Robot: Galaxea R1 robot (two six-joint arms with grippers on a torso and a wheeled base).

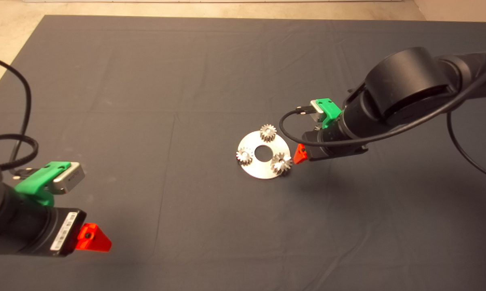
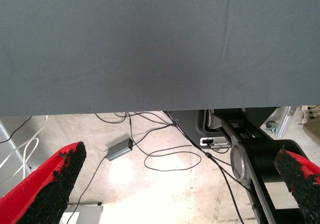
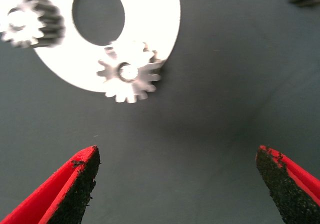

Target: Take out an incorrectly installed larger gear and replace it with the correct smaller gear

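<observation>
We see our right black arm reaching in from the right edge, elbow high, its wrist angled down toward the middle of the scene. Its green right gripper with red fingers [image 3: 177,184] hangs low with the black-padded fingers [image 3: 75,189] spread wide apart. Our left black arm waits at the near left, its green left gripper [image 2: 180,184] likewise spread wide.

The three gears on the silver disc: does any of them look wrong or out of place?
Yes. The larger gear at the plate's near right edge is wider than the two small gears, and its teeth overhang the rim. The right gripper hangs open beside it; the left gripper is parked, open.
</observation>
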